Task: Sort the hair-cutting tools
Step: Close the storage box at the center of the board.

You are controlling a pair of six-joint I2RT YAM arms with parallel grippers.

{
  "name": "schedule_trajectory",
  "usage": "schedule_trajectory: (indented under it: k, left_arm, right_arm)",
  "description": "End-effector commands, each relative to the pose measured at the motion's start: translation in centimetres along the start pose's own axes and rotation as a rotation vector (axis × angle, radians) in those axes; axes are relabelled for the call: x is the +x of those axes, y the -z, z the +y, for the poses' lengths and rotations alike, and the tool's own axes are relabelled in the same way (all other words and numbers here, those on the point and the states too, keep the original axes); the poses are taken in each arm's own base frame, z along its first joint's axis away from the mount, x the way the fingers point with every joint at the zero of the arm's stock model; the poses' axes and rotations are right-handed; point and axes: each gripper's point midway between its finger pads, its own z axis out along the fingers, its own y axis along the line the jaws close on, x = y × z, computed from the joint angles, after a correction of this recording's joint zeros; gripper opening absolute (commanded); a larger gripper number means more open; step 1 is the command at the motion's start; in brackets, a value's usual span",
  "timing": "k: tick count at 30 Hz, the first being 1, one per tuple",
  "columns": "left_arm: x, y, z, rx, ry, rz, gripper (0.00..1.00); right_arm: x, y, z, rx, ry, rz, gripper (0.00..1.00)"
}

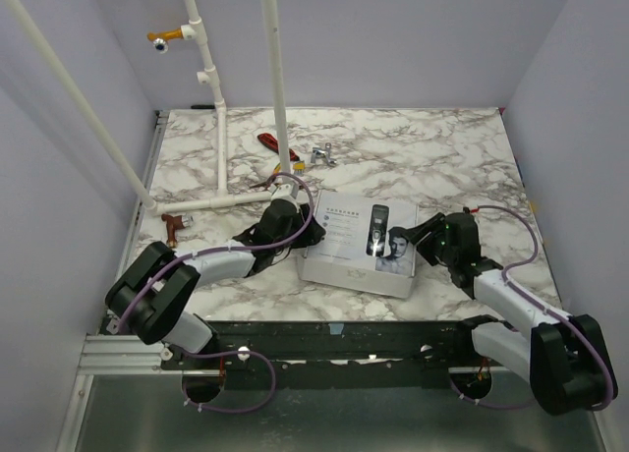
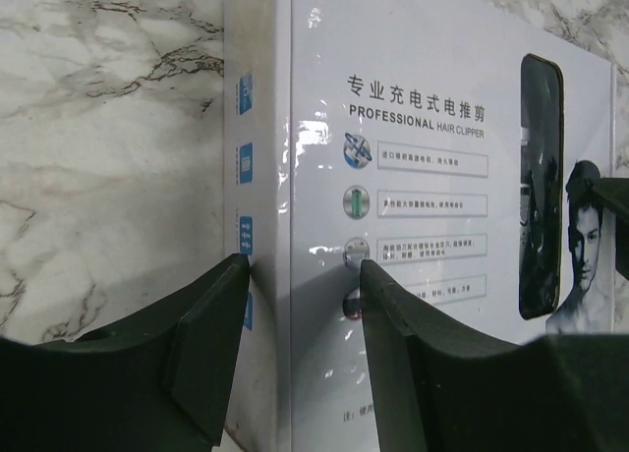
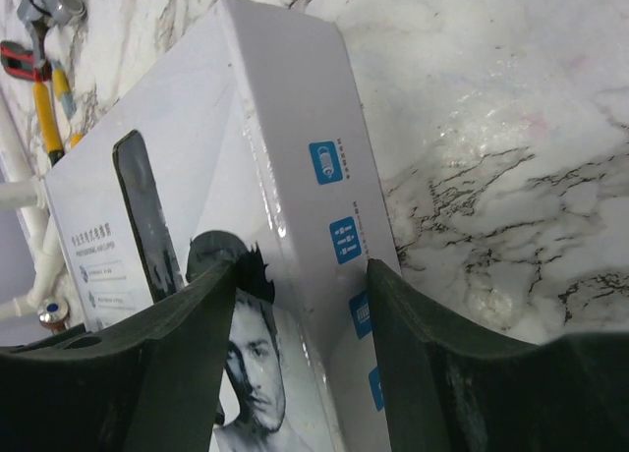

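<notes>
Two arms: both reach the clipper box (image 1: 339, 244), one at each end.
T-shaped piece (image 1: 173, 226): reddish-brown, on the surface (image 1: 442, 157) at far left, well apart from the box.
Pipe frame (image 1: 221, 128): white, back left; red- and yellow-handled tools (image 1: 278, 149) and a small silver part (image 1: 322, 155) lie near its base.
Left end effector (image 2: 303, 267): jaws apart, astride the box's left edge, one beside the side wall, one over the printed top. Clamped or only straddling, cannot tell.
Clipper box: white, closed, flat on the surface, centre, towards the near edge. Top reads "PROFESSIONAL HAIR CLIPPER" and shows a black clipper, possibly through a window, and a man's face.
Right end effector (image 3: 303, 265): jaws apart, astride the right edge, one over the face, one by the side wall. Grip cannot be told.
</notes>
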Motion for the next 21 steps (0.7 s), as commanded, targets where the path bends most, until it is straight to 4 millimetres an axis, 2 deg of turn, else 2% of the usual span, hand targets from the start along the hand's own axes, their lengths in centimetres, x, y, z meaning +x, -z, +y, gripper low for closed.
schedule_trajectory:
  k: [1, 3, 5, 9, 14, 18, 21]
  left_arm:
    - [-0.7, 3.2, 0.1, 0.000, -0.005, -0.056, 0.57]
    - [-0.9, 4.4, -0.1, 0.022, -0.012, -0.071, 0.66]
    - [-0.1, 4.7, -0.6, 0.073, -0.021, -0.049, 0.71]
    - [1.7, 4.3, -1.5, 0.171, -0.004, 0.007, 0.72]
    - [2.7, 4.4, -1.8, 0.248, 0.050, 0.002, 0.61]
    - [3.9, 4.0, -1.2, 0.233, 0.035, 0.050, 0.50]
    - [4.2, 4.3, -0.8, 0.243, 0.047, 0.040, 0.49]
  right_arm:
    - [1.1, 2.2, -0.1, -0.002, 0.096, 0.060, 0.61]
    - [1.0, 3.2, 0.0, -0.022, 0.111, 0.041, 0.64]
    - [1.8, 3.6, -0.5, -0.026, 0.112, 0.070, 0.64]
    - [4.3, 3.7, -1.5, -0.051, 0.081, 0.158, 0.64]
    - [5.0, 4.0, -1.3, -0.120, 0.063, 0.154, 0.57]
    - [5.0, 4.1, -2.4, -0.081, 0.063, 0.140, 0.50]
    - [4.8, 4.1, -2.1, -0.087, 0.054, 0.134, 0.53]
